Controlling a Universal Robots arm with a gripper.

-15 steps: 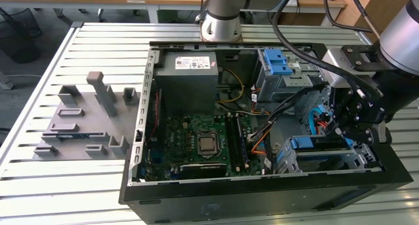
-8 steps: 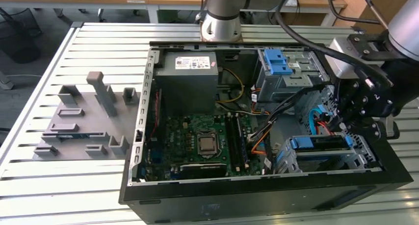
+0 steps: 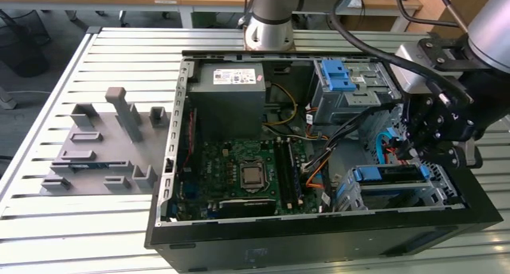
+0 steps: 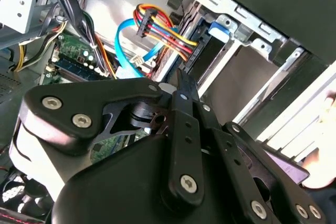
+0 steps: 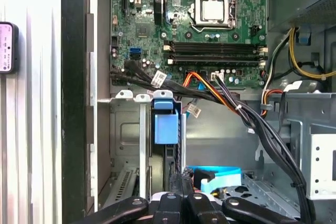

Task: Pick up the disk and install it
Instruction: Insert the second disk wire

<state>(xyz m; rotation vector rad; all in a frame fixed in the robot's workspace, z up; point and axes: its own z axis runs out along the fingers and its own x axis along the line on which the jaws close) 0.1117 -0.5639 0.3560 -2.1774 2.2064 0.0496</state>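
At the lower right of the exterior view, the disk point(image 3: 388, 174) was seated in the computer case's point(image 3: 319, 238) drive cage, with the gripper point(image 3: 414, 151) just above it. The claw was clenched. The disk was judged stiff, fairly heavy and shock-sensitive, best held by its blue rail edges.

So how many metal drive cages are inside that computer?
2: the latched cage beside the power supply, and the lower cage in the case's near corner. More may be hidden.
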